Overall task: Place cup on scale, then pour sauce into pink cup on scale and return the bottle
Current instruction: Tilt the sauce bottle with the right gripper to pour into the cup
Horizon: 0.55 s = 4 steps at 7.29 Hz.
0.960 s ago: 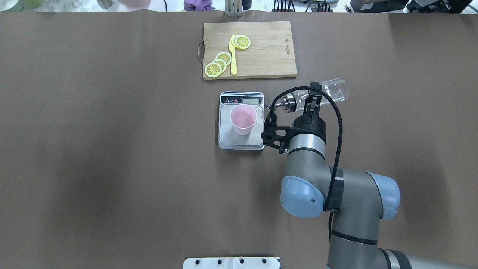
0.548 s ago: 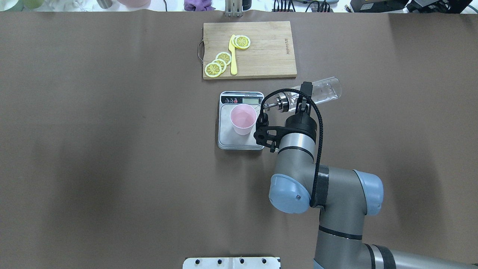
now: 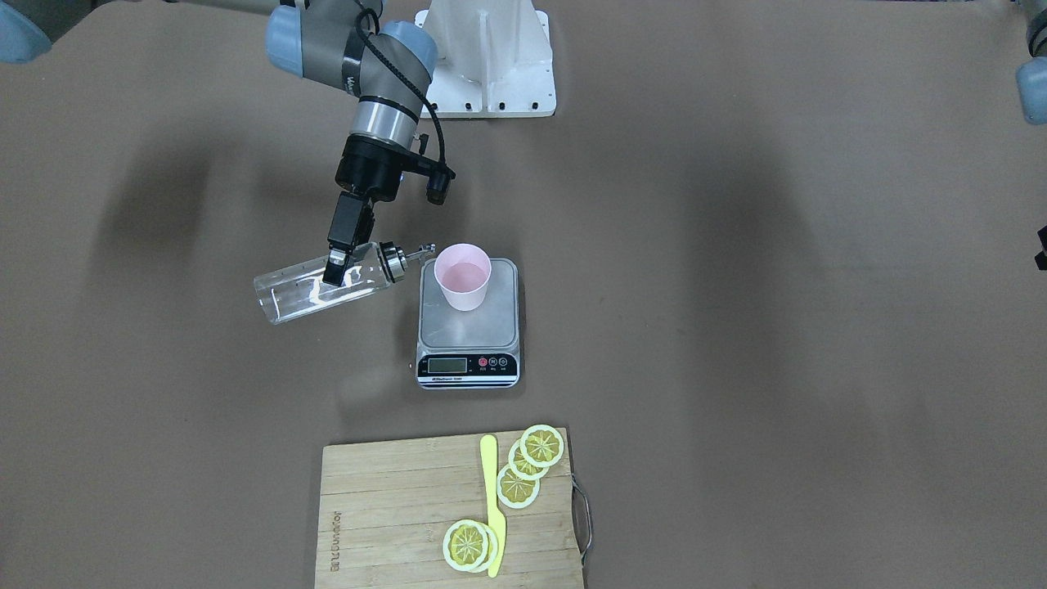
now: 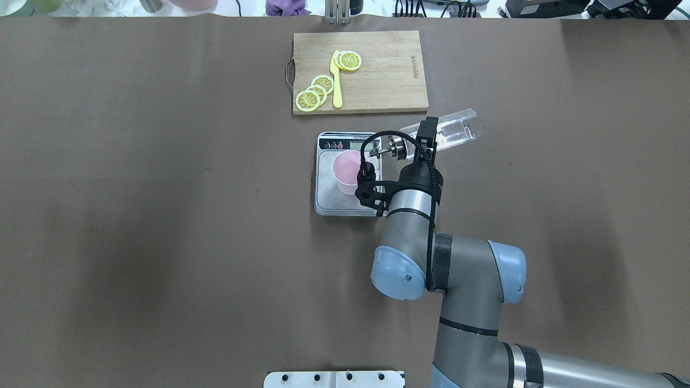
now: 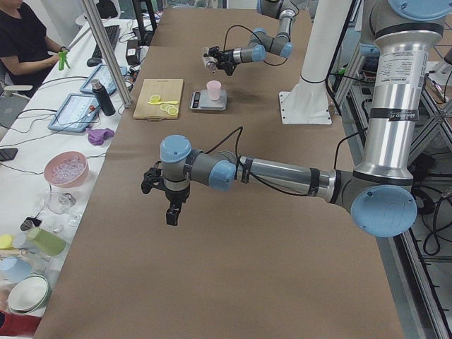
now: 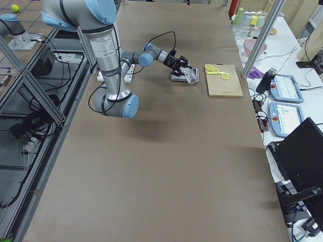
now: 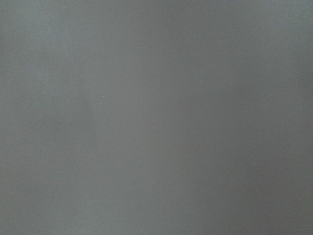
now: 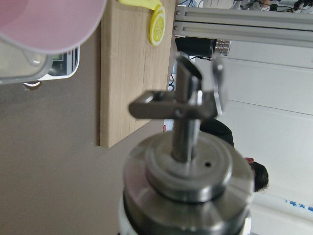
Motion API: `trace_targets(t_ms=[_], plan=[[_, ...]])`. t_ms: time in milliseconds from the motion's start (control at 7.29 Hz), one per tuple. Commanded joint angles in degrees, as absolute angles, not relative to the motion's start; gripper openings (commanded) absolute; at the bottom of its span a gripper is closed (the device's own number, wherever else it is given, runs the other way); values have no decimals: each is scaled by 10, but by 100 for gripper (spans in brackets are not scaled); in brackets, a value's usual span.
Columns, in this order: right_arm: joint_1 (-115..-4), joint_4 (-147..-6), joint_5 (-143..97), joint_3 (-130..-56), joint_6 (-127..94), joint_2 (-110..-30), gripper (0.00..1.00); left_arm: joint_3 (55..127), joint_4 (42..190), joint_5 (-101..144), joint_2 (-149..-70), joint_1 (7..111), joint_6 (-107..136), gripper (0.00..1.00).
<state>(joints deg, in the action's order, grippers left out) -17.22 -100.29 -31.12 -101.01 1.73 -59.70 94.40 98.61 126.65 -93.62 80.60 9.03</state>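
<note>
The pale pink cup point(image 4: 347, 171) stands upright on the scale point(image 4: 334, 203), also seen in the front view point(image 3: 462, 278). My right gripper point(image 4: 427, 134) is shut on the clear glass bottle point(image 4: 452, 128) and holds it nearly level above the table, right of the scale. Its metal spout point(image 4: 377, 152) points at the cup and ends just beside the rim point(image 3: 425, 250). The right wrist view shows the spout point(image 8: 188, 105) close up with the cup's edge point(image 8: 49, 22) at top left. My left gripper point(image 5: 171, 212) hangs over bare table; I cannot tell if it is open.
A wooden cutting board point(image 4: 377, 75) with lemon slices point(image 4: 315, 91) and a yellow knife point(image 4: 337, 81) lies just beyond the scale. The robot base plate point(image 4: 334, 379) sits at the near edge. Brown table surface point(image 4: 161, 188) spreads left of the scale.
My right arm has moved left with the bottle. The spout has come from the scale's right side to the cup's rim. Cup and scale have not moved.
</note>
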Motion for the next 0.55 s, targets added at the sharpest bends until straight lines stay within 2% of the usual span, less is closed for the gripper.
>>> trace_targets(t_ms=[0, 411], plan=[[-172, -1004, -298, -992, 19, -592, 0, 944, 986, 1267, -935, 806, 91, 98], [-172, -1004, -280, -974, 69, -574, 0, 940, 987, 1267, -935, 806, 91, 98]])
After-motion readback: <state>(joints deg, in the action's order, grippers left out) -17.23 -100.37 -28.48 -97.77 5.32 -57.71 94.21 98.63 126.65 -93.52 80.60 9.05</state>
